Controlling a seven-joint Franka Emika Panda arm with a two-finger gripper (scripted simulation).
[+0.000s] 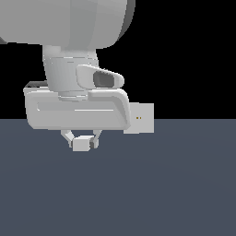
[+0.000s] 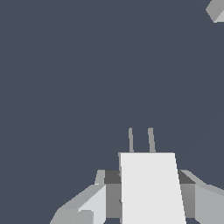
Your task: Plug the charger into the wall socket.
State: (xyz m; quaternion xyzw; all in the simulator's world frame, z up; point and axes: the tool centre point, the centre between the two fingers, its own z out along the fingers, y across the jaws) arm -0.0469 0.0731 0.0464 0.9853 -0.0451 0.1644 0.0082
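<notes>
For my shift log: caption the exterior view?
Gripper holds the charger above the floor, socket behind.

The arm reaches down from the top of the exterior view, its broad white wrist housing level and filling the upper left. Below it the pincer points downward, its two short fingers drawn in close from either side and clamped on the charger, held above the surface

bare simulated scene: flat slate floor, black backdrop
</notes>
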